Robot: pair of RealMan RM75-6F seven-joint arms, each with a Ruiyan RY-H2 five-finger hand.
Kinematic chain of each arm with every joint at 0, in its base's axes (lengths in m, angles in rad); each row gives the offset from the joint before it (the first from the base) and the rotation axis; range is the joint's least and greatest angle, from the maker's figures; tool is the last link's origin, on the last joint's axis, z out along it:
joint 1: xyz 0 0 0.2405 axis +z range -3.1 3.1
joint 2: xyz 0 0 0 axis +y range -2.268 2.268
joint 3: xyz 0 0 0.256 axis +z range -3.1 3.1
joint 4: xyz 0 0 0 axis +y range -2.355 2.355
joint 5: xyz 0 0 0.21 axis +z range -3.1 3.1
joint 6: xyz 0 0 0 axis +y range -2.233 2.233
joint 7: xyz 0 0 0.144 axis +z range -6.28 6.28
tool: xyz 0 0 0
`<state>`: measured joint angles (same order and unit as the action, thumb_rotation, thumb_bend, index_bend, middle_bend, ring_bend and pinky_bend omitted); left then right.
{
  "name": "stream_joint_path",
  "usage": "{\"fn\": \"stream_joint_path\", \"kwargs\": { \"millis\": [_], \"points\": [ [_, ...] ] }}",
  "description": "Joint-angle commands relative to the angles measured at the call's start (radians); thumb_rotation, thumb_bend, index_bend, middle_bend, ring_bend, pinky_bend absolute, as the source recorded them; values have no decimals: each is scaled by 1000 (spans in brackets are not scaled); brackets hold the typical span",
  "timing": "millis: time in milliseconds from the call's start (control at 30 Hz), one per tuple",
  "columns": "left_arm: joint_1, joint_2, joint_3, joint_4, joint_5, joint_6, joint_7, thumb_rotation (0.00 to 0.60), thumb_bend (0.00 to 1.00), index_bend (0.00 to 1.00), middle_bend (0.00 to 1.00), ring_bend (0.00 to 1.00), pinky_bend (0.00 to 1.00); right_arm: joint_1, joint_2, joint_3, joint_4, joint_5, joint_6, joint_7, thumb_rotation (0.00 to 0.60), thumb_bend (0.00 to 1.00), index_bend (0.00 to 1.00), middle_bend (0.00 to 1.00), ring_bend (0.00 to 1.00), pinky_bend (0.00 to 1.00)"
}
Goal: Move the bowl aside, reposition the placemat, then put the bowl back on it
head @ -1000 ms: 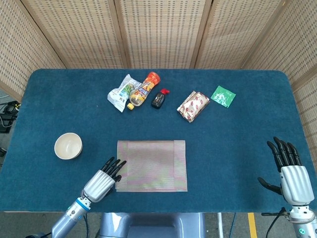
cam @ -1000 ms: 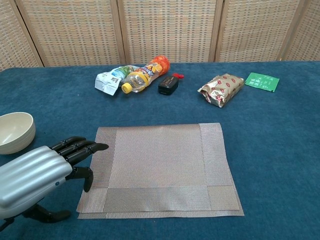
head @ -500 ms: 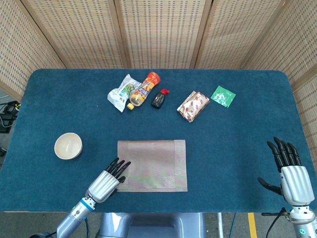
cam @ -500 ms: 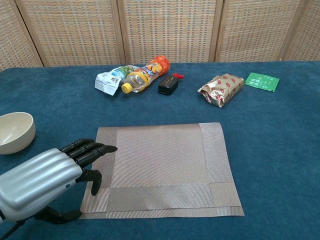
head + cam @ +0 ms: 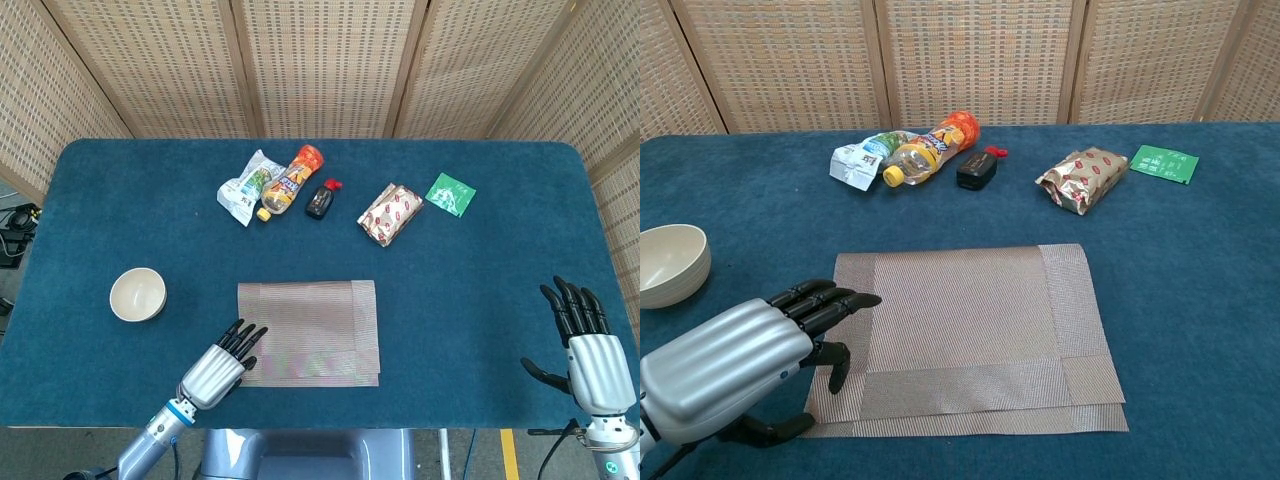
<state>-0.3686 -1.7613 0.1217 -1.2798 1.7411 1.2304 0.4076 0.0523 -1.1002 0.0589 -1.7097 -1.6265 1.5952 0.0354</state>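
The cream bowl [image 5: 137, 294] [image 5: 668, 265] stands on the blue cloth, left of the placemat and apart from it. The woven grey-pink placemat [image 5: 310, 330] [image 5: 960, 320] lies flat near the table's front middle; along its near edge a second layer shows under the top one. My left hand [image 5: 215, 372] [image 5: 730, 365] is at the mat's near-left corner, fingers stretched out over the corner and index finger bent down onto it, holding nothing that I can see. My right hand [image 5: 585, 340] hovers open at the front right, far from the mat, and shows only in the head view.
Along the back lie a white snack bag [image 5: 245, 187], an orange-capped bottle [image 5: 290, 180] [image 5: 930, 148], a small dark bottle [image 5: 321, 199], a foil packet [image 5: 390, 213] and a green packet [image 5: 451, 194]. Wicker screens stand behind the table.
My left hand has crept right over the mat's near-left corner. The mat's top layer has drawn back from the near edge, so a lower strip shows. The right hand has stayed still.
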Motion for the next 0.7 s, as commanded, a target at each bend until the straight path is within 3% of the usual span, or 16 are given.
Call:
{"fn": "stream_joint_path", "kwargs": {
  "millis": [33, 467, 700],
  "points": [
    [-1, -1, -2, -1, -5, -4, 2, 600, 315, 467, 0, 0, 0, 0, 2, 0, -1, -1, 1, 1, 600, 18, 0, 0, 0, 0],
    [-5, 14, -7, -18, -21, -14, 4, 600, 450, 551, 0, 0, 0, 0, 4, -2, -1, -3, 0, 10, 600, 19, 0, 0, 0, 0],
    [-9, 22, -10, -29, -29, -20, 5, 600, 467, 580, 0, 0, 0, -1, 7, -3, -2, -3, -1, 18, 600, 19, 0, 0, 0, 0]
  ]
}}
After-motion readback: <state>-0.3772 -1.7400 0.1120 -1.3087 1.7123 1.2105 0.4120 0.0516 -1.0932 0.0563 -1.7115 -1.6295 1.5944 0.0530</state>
